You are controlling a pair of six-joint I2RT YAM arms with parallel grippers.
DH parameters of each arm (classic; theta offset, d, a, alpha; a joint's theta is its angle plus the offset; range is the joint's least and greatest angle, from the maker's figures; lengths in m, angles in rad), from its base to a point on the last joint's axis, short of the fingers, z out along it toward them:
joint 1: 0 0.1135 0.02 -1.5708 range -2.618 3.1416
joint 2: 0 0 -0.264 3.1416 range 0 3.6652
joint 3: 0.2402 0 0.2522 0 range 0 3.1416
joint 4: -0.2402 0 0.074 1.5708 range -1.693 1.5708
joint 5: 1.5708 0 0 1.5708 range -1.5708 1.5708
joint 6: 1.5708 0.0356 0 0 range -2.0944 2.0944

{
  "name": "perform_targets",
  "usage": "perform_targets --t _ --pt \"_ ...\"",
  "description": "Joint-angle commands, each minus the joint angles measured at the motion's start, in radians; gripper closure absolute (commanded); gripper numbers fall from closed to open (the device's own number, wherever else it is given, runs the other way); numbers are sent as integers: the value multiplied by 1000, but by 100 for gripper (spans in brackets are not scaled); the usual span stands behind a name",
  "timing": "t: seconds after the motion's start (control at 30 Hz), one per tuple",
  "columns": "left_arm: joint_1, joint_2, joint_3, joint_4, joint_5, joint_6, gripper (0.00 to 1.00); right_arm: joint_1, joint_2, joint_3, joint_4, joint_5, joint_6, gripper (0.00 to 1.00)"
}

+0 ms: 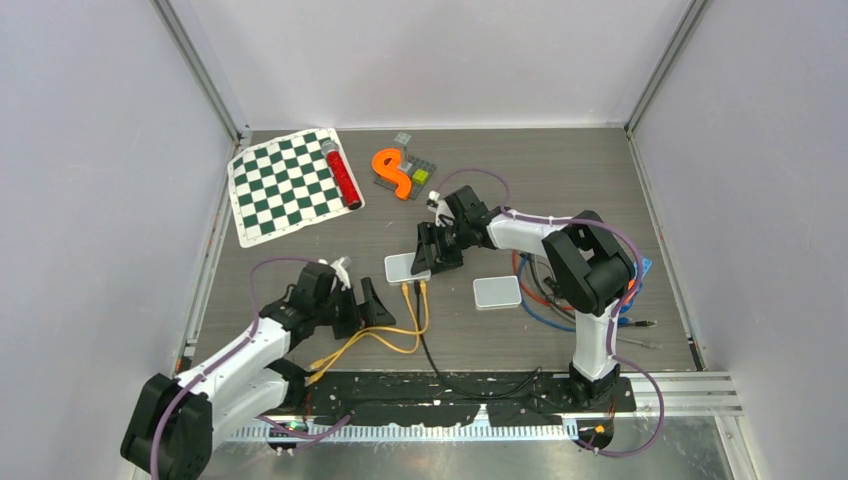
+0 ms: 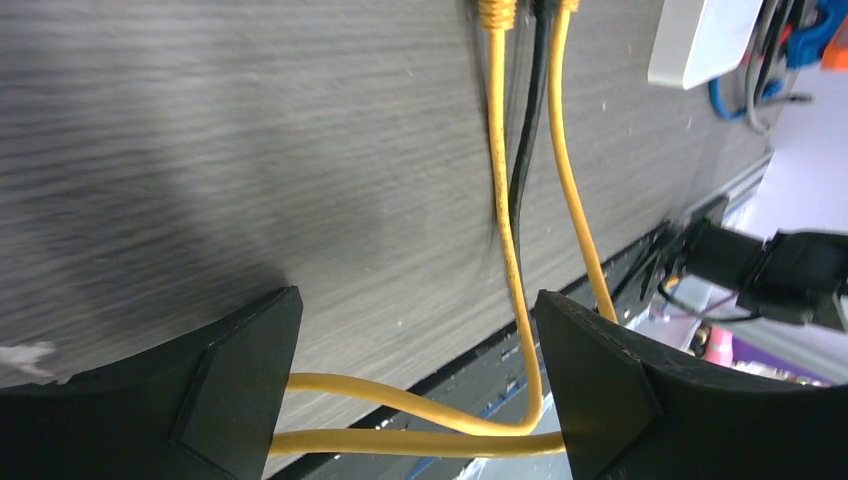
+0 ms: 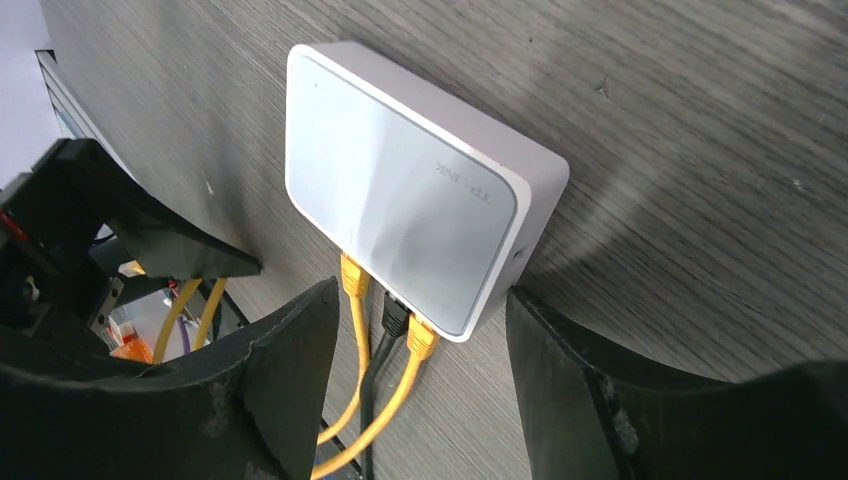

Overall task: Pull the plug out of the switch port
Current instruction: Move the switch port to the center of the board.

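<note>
Top external view: a grey wood-grain table [image 1: 580,200] fills the walled cell. A green-and-white checked mat [image 1: 285,185] lies at 10 o'clock on it, with a red tube [image 1: 343,175] along the mat's right edge.

The left arm [image 1: 240,360] reaches in from 7 o'clock and the right arm [image 1: 590,270] bends across from 4 o'clock. A tangle of blue and red wires [image 1: 545,300] sits at 3 o'clock beside the right arm. An orange S-shaped piece [image 1: 393,172] rests at 12 o'clock.

The white switch [image 1: 405,266] lies flat near the table's middle. A second white box [image 1: 497,292] is at 4 o'clock from it, apart from it.

The right claw [image 1: 437,250] hangs at 1 o'clock of the switch. In the right wrist view this claw [image 3: 420,305] is spread wide, holding nothing, its fingers to either side of the switch's port end.

The left claw [image 1: 372,300] sits at 8 o'clock of the switch. In the left wrist view it [image 2: 415,350] is also spread wide. Two yellow leads [image 2: 400,420] cross the gap, and whether they touch the fingers cannot be told.

Three plugs are seated in the switch's 6 o'clock edge: a yellow plug [image 3: 352,275], a black plug [image 3: 393,312] and another yellow one [image 3: 421,340].
</note>
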Motion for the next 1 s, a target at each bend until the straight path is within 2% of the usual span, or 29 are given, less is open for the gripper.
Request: perform_targets --t 0.0,0.2,0.27,0.47,0.6,0.7,0.83,0.97 --pt "-77 17 47 -12 75 20 10 2 6 13 -1 -22 -15 31" --pt "-113 40 146 -62 184 103 11 13 9 8 1 -39 -17 31" --pt "-113 52 191 -121 172 143 13 19 11 7 2 -39 -15 31" --pt "-111 57 264 -225 9 205 9 23 -2 -4 3 -27 -15 31" --pt "-109 39 301 -274 -136 224 1 23 -14 -18 1 -20 -14 32" --pt "-101 45 343 -302 -239 254 0 25 -17 -28 8 -13 -8 32" --pt "-68 90 352 -242 -301 277 0 27 -15 -33 11 16 -1 32" --pt "5 190 367 -118 -222 289 0 29 -25 -20 -23 121 -13 32"
